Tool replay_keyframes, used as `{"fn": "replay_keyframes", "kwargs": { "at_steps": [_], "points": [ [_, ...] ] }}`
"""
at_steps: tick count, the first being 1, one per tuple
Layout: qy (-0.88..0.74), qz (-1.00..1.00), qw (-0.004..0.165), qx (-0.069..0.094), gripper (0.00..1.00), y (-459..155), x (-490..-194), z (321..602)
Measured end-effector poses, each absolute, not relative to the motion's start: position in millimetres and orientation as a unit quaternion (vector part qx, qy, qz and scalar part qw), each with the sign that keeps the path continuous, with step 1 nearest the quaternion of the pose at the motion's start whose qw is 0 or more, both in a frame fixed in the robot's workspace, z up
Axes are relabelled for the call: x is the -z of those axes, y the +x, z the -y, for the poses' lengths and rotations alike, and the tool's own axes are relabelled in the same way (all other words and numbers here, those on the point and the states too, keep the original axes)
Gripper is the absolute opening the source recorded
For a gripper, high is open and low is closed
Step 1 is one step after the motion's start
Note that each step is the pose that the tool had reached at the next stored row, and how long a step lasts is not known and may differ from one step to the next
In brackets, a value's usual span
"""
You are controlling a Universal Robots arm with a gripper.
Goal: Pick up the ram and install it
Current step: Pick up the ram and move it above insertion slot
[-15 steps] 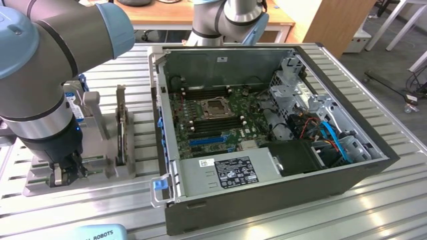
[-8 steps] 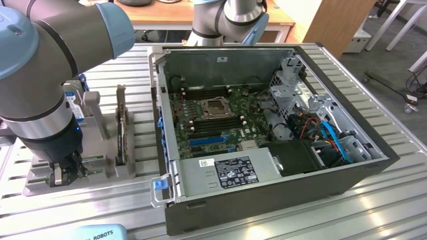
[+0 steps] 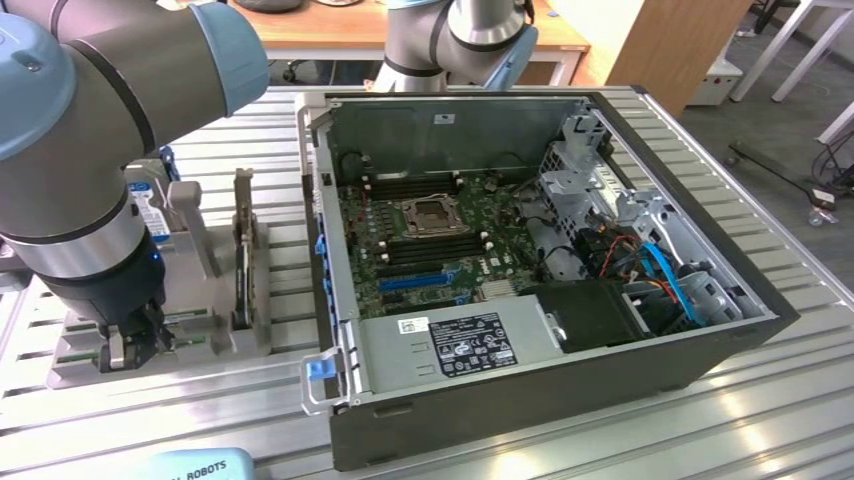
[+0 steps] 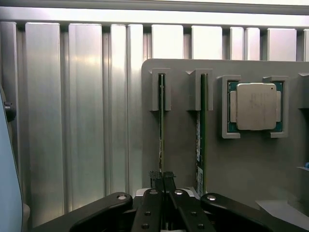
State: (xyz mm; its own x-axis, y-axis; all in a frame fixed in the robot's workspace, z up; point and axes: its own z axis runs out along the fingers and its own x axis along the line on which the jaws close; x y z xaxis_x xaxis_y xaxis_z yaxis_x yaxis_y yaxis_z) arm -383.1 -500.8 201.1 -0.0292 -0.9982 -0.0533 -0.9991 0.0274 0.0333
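Observation:
Two rams stand on edge in slots of a grey holder [image 4: 183, 159]. In the wrist view my gripper [image 4: 162, 180] is shut on the middle of one ram [image 4: 161, 130], which still sits in its slot. The second ram [image 4: 203, 130], with a white label, stands in the neighbouring slot. In the exterior view my gripper [image 3: 127, 345] is low over the near end of the holder [image 3: 200, 335], at that view's left. The open computer case [image 3: 534, 250] lies beside it, with its motherboard [image 3: 427, 230] and dark memory slots exposed.
A square silver processor [image 4: 255, 106] rests in a pocket of the holder beside the rams. A blue-labelled drive [image 3: 154, 210] and a dark upright card [image 3: 243, 250] stand in the holder. The ribbed aluminium table [image 3: 667, 420] carries everything. A second arm's base [image 3: 454, 40] stands behind the case.

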Motion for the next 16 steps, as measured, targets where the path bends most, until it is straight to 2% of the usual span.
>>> {"fn": "replay_keyframes", "kwargs": {
  "at_steps": [16],
  "points": [
    [-0.708, -0.706, 0.007, -0.03, 0.12, -383.1, -202.4, 500.8]
  ]
}}
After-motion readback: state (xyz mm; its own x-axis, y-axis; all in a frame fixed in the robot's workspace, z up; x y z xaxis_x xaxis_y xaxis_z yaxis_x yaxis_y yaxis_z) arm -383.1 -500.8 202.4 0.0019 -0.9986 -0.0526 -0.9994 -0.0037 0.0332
